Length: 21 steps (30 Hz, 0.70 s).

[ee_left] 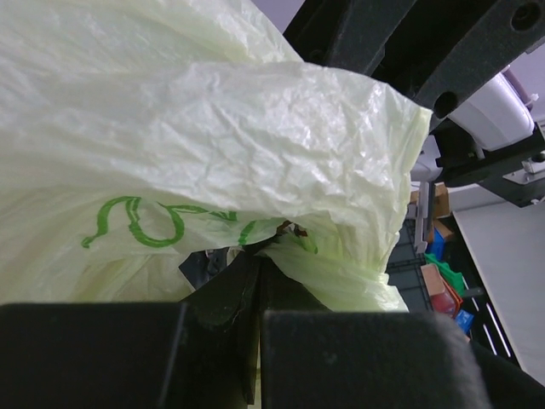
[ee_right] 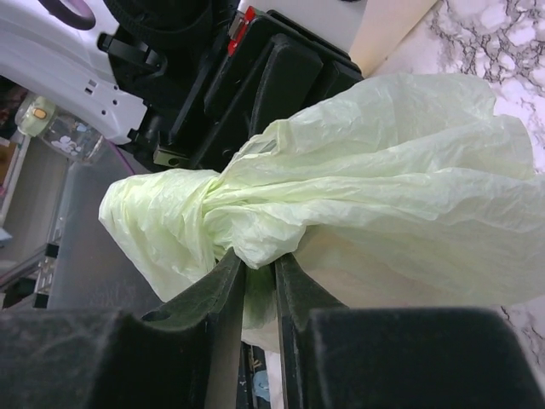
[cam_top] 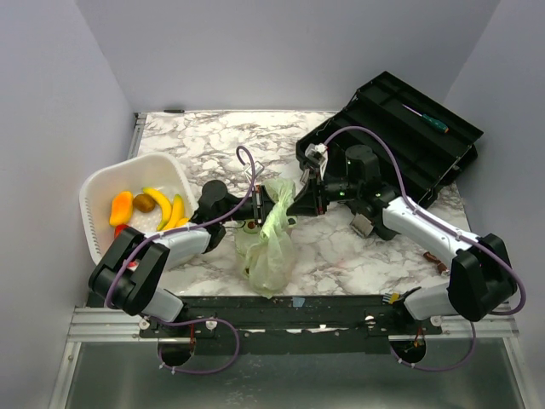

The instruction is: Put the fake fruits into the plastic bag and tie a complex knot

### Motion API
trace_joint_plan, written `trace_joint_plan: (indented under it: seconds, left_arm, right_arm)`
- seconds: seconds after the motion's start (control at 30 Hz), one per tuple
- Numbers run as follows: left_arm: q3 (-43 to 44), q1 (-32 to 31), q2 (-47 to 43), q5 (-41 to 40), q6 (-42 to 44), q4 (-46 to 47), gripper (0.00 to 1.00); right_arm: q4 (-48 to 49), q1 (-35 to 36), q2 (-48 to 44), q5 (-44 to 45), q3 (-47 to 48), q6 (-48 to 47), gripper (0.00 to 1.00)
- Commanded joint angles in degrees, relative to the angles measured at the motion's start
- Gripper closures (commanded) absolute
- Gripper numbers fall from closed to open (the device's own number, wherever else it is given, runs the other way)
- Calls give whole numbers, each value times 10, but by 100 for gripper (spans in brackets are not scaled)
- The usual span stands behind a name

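Left tool [ee_left: 255,266] and right tool [ee_right: 260,266], arms reaching inward, left pinching plastic bag [cam_top: 271,243], right partly open around it.

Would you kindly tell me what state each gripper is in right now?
Left gripper: closed on the plastic bag.
Right gripper: partly open around the plastic bag.

- White plastic basket with slotted walls [cam_top: 145,160], standing at the left edge of the surface.
- White-and-grey marble-patterned surface [cam_top: 204,141].
- Black plastic tool case [cam_top: 443,162], lying open at the far right corner.
- Green-handled screwdriver [cam_top: 436,124], lying in the case's far half.
- Plain pale grey walls [cam_top: 281,51] on three sides.
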Motion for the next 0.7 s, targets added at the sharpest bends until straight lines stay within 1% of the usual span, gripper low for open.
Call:
trace_joint_plan:
  seconds: [0.0, 0.03, 0.1, 0.13, 0.2, 0.27, 0.33, 0.43, 0.47, 0.53, 0.63, 0.67]
  left_arm:
    - [2, -9, -1, 20, -10, 40, 100]
    - [1, -9, -3, 21, -12, 42, 100]
    - [-4, -8, -8, 18, -15, 49, 100]
    - [-5, -7, -12, 15, -15, 46, 100]
    - [-8, -4, -14, 9, -14, 38, 100]
    - [-11, 3, -13, 5, -11, 32, 100]
    - [-10, 10, -10, 5, -8, 29, 100]
    - [-6, 12, -3, 6, -11, 32, 100]
    - [-4, 12, -1, 5, -15, 36, 100]
    - [-2, 12, 0, 6, -20, 42, 100]
    - [1, 12, 1, 6, -25, 46, 100]
    - [1, 12, 2, 5, -26, 47, 100]
  right_arm:
    - [34, 6, 5, 9, 7, -9, 83]
    - [21, 6, 4, 15, 2, -23, 86]
    - [3, 6, 0, 18, -8, -35, 84]
    - [-5, 6, -2, 13, -8, -36, 76]
    - [-25, 5, -13, 11, -4, -38, 54]
    - [-40, 5, -31, 15, -4, -40, 43]
    - [-49, 5, -55, 20, -12, -44, 41]
    - [-49, 5, -87, 31, -39, -53, 40]
    - [-63, 5, -93, 27, -46, -56, 40]
    - [-65, 5, -97, 23, -57, -58, 40]
    - [-66, 5, -90, 17, -64, -66, 34]
    - [-62, 5, -86, 19, -67, -65, 34]
